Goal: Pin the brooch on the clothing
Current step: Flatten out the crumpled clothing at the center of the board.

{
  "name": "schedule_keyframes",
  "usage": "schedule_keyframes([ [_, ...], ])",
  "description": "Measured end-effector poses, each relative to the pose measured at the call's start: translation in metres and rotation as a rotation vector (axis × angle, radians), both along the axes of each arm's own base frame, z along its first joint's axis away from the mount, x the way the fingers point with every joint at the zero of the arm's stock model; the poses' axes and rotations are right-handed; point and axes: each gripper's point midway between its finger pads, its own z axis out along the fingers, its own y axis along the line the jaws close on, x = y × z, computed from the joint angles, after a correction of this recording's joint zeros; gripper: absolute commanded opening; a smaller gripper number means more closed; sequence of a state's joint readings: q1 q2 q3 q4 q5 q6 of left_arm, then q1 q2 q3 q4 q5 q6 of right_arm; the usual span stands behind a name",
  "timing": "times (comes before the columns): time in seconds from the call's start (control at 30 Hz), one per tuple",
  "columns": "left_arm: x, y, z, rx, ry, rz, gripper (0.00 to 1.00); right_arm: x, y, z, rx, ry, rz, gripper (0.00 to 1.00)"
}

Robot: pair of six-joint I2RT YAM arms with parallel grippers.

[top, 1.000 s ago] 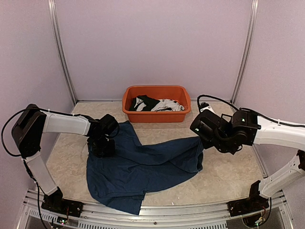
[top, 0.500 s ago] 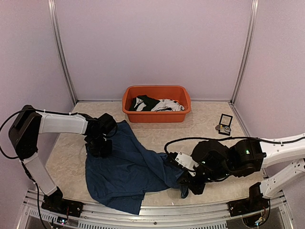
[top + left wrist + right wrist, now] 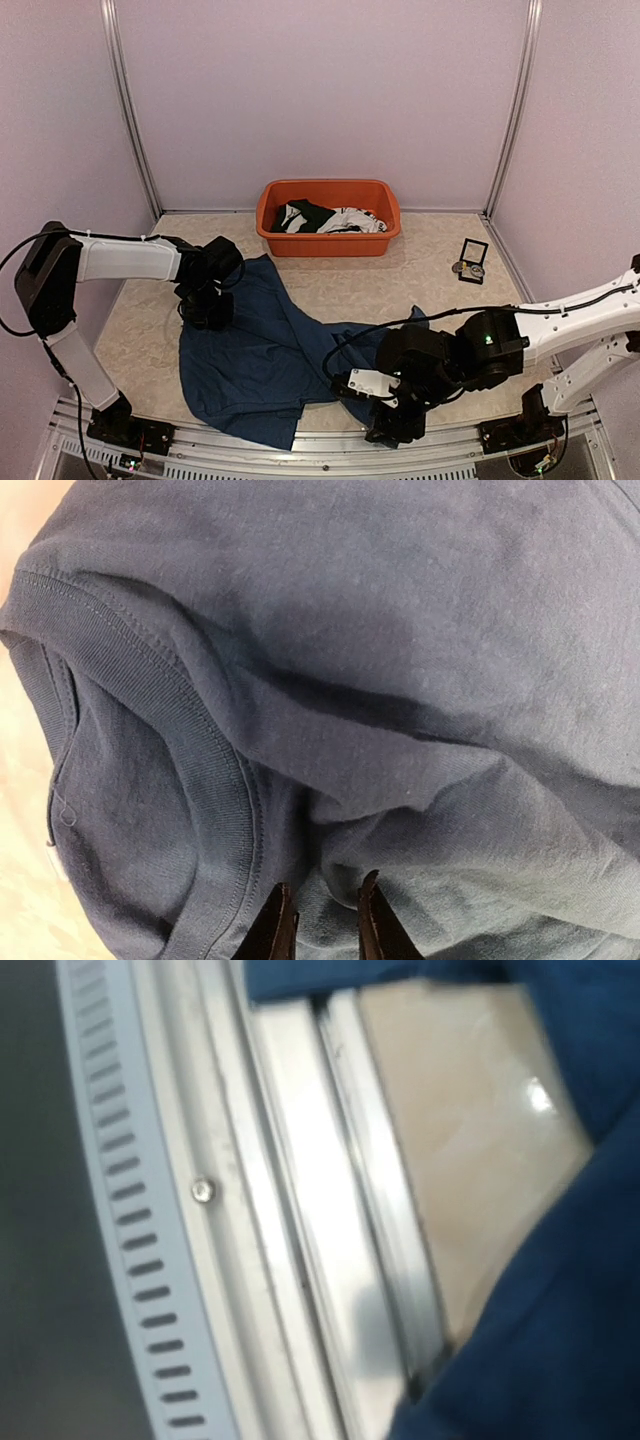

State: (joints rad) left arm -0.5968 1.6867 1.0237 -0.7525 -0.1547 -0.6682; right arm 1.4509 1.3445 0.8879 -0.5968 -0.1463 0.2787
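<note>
The right gripper [image 3: 393, 428] has swung from the back right down to the front rail [image 3: 300, 1210], dragging the near side of the navy T-shirt [image 3: 265, 360] with it. I can't tell whether it is open or has let go. The left gripper [image 3: 322, 925], barely moved, seems nipped on a fold by the collar. This looks like spreading, not pinning. A small black case [image 3: 472, 260] sits untouched at the back right of the beige table [image 3: 450, 310], near the orange tub [image 3: 328, 218], with lilac walls [image 3: 320, 90] around.
</note>
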Motion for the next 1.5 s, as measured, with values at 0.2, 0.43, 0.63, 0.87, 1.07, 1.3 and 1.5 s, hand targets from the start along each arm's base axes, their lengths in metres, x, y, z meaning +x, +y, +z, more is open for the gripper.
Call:
schedule_keyframes([
  [0.2,0.000,0.000,0.000,0.001,0.000,-0.001,0.25,0.019,0.016,0.069,0.156,-0.102,-0.054,0.68],
  [0.43,0.000,0.000,0.000,0.001,0.001,-0.001,0.25,0.074,0.013,0.073,0.098,-0.240,-0.289,0.61],
  [0.63,-0.001,-0.001,0.000,0.001,0.001,-0.006,0.25,0.089,-0.012,-0.021,-0.286,-0.290,-0.365,0.54],
  [0.87,-0.002,-0.003,-0.001,0.002,0.003,-0.010,0.25,0.095,-0.034,-0.034,-0.437,-0.332,-0.411,0.29],
  [1.07,-0.002,-0.003,-0.002,0.002,0.004,-0.011,0.25,0.092,-0.031,-0.027,-0.466,-0.341,-0.415,0.01],
  [1.3,-0.003,-0.002,-0.007,0.006,0.013,-0.011,0.25,0.083,-0.033,-0.028,-0.482,-0.306,-0.403,0.32],
  [1.5,-0.003,-0.004,-0.008,-0.002,0.012,-0.013,0.24,0.081,-0.031,-0.023,-0.452,-0.280,-0.437,0.35],
])
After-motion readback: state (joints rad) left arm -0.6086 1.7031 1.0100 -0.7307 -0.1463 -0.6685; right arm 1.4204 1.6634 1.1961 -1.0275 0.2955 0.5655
